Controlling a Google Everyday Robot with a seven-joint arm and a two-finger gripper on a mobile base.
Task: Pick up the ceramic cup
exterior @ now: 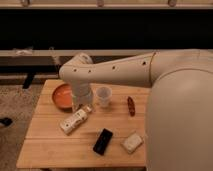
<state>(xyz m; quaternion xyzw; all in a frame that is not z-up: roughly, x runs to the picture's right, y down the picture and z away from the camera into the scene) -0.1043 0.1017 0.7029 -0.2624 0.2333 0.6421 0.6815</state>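
The ceramic cup (103,95) is small, pale and tapered, standing upright near the back middle of the wooden table (50,145). My arm reaches in from the right and bends down over the table. The gripper (83,103) hangs just left of the cup, between it and the orange bowl (62,96). It is well above the table and holds nothing that I can see. The gripper's body hides part of the bowl's right side.
A white bottle with a label (74,120) lies on its side just below the gripper. A black flat object (103,141) and a white block (132,142) lie near the front. A brown oblong item (131,105) lies right of the cup. A dark shelf runs behind.
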